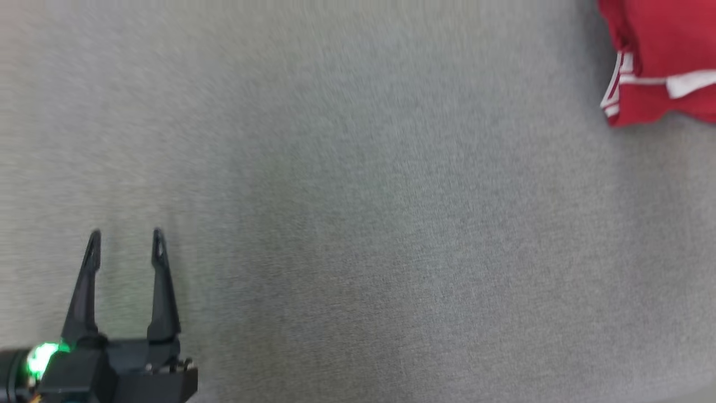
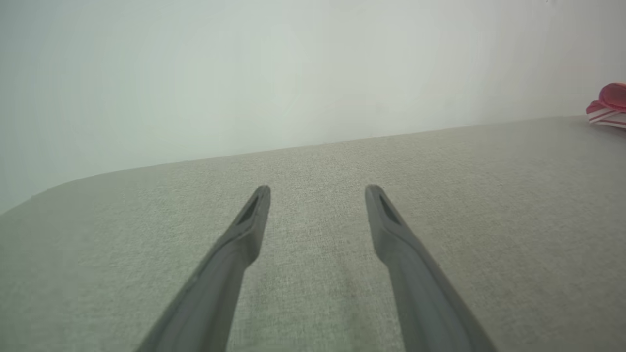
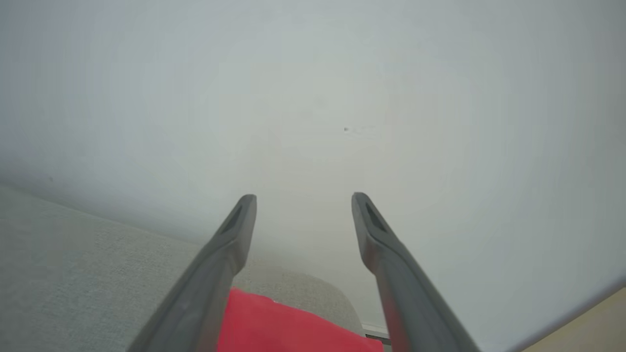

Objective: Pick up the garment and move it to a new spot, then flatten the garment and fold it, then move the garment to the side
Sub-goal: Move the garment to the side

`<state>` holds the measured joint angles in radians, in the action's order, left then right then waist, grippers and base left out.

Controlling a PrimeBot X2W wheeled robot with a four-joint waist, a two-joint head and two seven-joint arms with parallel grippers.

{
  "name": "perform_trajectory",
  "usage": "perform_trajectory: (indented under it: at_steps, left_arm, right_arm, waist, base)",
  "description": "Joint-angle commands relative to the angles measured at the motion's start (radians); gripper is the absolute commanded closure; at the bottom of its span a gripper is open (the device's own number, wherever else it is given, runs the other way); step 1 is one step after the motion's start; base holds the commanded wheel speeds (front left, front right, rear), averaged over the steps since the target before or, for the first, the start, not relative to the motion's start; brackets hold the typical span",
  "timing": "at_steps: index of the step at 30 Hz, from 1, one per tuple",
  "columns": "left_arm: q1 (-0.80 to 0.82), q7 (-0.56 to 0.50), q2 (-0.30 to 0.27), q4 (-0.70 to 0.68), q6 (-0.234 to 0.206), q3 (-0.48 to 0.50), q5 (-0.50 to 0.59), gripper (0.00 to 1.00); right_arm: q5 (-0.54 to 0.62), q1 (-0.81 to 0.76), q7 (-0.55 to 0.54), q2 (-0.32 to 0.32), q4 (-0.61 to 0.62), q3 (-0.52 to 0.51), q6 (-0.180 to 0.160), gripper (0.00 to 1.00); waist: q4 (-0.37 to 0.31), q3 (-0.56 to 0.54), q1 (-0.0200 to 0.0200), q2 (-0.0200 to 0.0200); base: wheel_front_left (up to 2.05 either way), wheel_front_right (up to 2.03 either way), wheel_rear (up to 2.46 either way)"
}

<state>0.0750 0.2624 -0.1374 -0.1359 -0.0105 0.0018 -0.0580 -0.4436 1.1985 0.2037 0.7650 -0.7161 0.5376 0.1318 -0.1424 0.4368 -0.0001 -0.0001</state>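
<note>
The garment is red with white stripes and lies bunched at the far right top of the head view, cut by the frame edge. From the left wrist it is a small red heap at the right edge. My left gripper stands open at the lower left over bare grey cloth, far from the garment, its jaws empty. My right gripper is open above the red garment, which shows low between its fingers with nothing gripped.
A grey fabric surface spreads across the head view. Its far edge meets a pale wall. A rounded corner of the surface ends just beyond the garment, with tan floor at the right.
</note>
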Motion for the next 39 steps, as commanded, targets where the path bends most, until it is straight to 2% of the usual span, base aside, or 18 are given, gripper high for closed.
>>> perform_trajectory:
  at_steps: [1, 7, 14, 22, 33, 39]
  left_arm:
    - [-0.024, 0.003, 0.006, 0.01, -0.004, 0.004, -0.007, 0.0]
    - [-0.087, 0.003, 0.023, 0.063, 0.007, 0.027, -0.027, 0.0]
    - [-0.15, 0.003, 0.036, 0.095, 0.019, 0.051, -0.027, 0.0]
    - [-0.168, 0.003, 0.038, 0.126, 0.044, 0.045, -0.012, 0.0]
    - [-0.202, 0.003, 0.044, 0.161, 0.056, 0.043, -0.006, 0.0]
    - [-0.206, 0.003, 0.048, 0.17, 0.06, 0.042, -0.006, 0.0]
  right_arm:
    - [0.003, -0.026, 0.009, -0.021, 0.013, -0.003, -0.003, 0.0]
    - [0.004, -0.169, 0.037, -0.141, 0.052, -0.047, -0.003, 0.0]
    - [0.043, -0.382, 0.055, -0.281, 0.09, -0.13, -0.003, 0.0]
    - [0.087, -0.614, 0.06, -0.372, 0.175, -0.235, -0.003, 0.0]
    - [0.154, -0.964, 0.061, -0.485, 0.364, -0.413, -0.003, 0.0]
    - [0.188, -1.11, 0.054, -0.534, 0.448, -0.466, -0.003, 0.0]
  waist:
    - [0.06, -0.112, 0.0001, 0.0001]
    - [0.117, -0.227, 0.0001, 0.0001]
    - [0.138, -0.319, 0.0001, 0.0001]
    - [0.161, -0.37, 0.0001, 0.0001]
    - [0.152, -0.438, 0.0001, 0.0001]
    - [0.149, -0.458, 0.0001, 0.0001]
  base:
    - [0.0, 0.0, 0.0]
    - [0.0, 0.0, 0.0]
    - [0.0, 0.0, 0.0]
    - [0.0, 0.0, 0.0]
    - [0.0, 0.0, 0.0]
    - [0.0, 0.0, 0.0]
